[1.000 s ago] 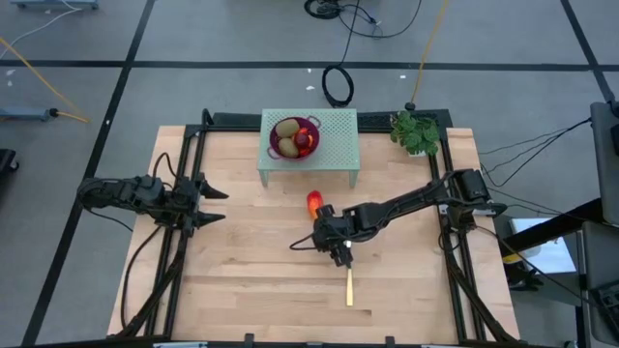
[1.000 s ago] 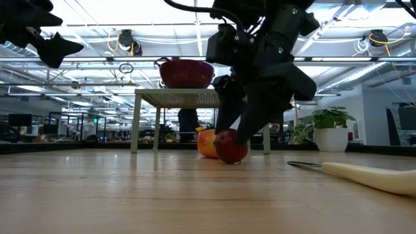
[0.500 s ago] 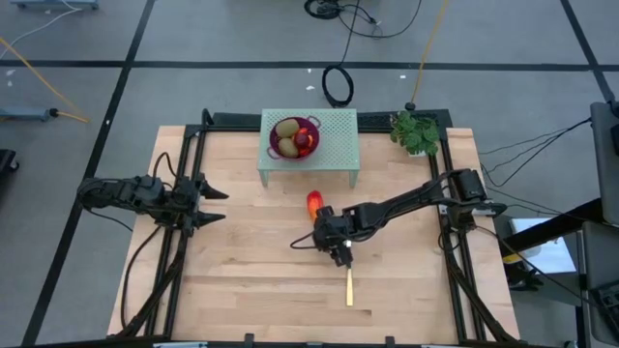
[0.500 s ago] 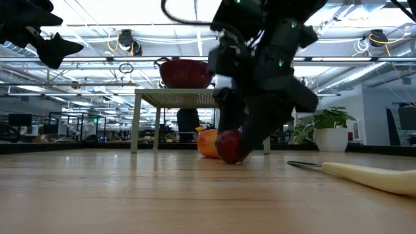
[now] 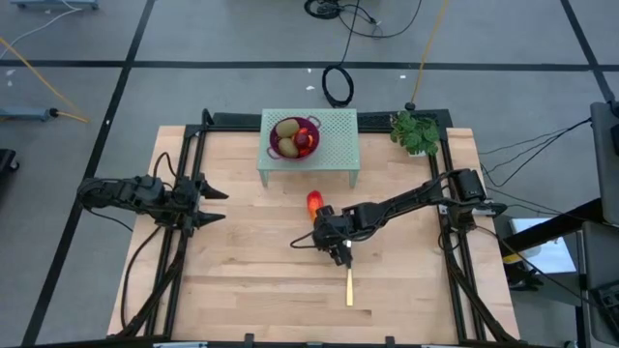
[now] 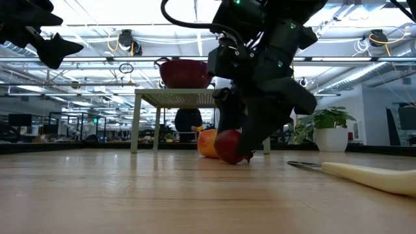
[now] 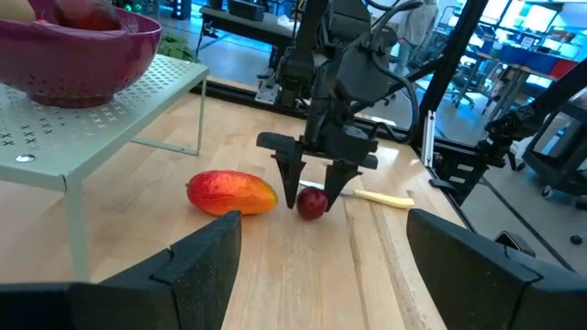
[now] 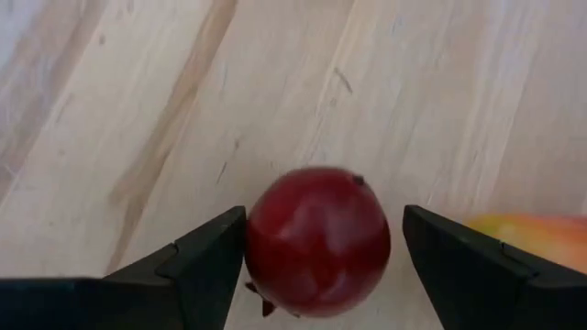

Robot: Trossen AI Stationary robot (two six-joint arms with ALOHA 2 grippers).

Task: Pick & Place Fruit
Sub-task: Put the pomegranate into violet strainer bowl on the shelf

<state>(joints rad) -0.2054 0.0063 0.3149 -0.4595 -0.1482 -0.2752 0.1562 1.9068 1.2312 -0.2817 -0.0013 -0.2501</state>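
right gripper (image 8: 316, 252) jaws spread, straddling a dark red ball (image 8: 317, 240) that sits on the table (image 5: 242, 280); one finger touches the ball, the other stands clear; red-orange oblong fruit (image 7: 231, 193) lies just beside the ball; yellow-handled knife (image 5: 349, 287) lies near on the wood; purple bowl (image 5: 294, 138) with more fruit stands on a green perforated stand (image 5: 334, 145); left gripper (image 5: 215, 203) waits well apart at the table's left side, jaws spread, empty.
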